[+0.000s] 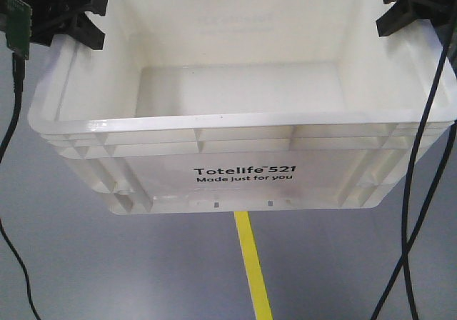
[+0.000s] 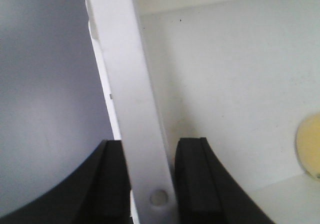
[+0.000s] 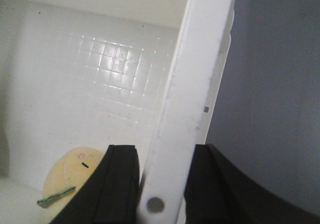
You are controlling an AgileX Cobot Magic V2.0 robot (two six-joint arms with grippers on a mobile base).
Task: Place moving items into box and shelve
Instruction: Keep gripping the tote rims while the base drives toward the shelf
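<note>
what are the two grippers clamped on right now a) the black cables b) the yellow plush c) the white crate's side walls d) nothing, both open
c, since the wrist views show the left gripper and the right gripper each closed on a side wall of the white crate.

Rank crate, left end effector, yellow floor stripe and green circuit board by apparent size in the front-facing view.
1. crate.
2. left end effector, cropped by the frame.
3 and 4. yellow floor stripe and green circuit board look alike in area: stripe longer, board wider; unranked.
</note>
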